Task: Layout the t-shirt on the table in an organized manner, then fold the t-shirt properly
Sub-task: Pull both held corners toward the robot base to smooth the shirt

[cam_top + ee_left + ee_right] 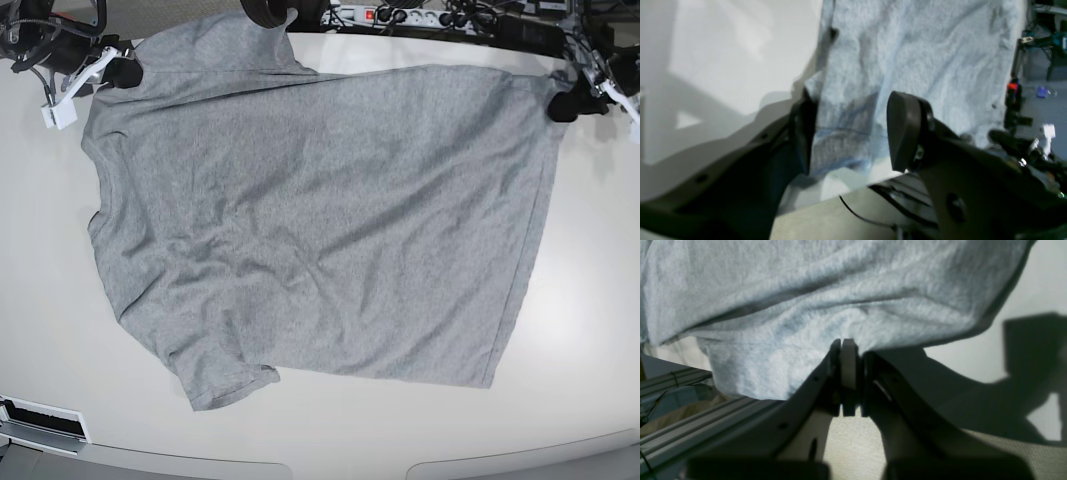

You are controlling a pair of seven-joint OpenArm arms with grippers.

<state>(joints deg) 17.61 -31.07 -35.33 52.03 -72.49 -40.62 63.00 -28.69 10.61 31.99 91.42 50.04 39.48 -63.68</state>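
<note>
T-shirt (320, 220) lies spread plain side up across the white counter (590, 330), skewed and wrinkled, likely mid-layout. The right claw (848, 350) is pressed together, pinching fabric at the near edge, probably to anchor that corner. The left claw (846, 133) is half open, straddling the other corner's hem, seemingly ready to pinch it.

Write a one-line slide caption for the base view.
Plain grey side up, the t-shirt lies spread on the white table, both pincers at its far corners.
</note>
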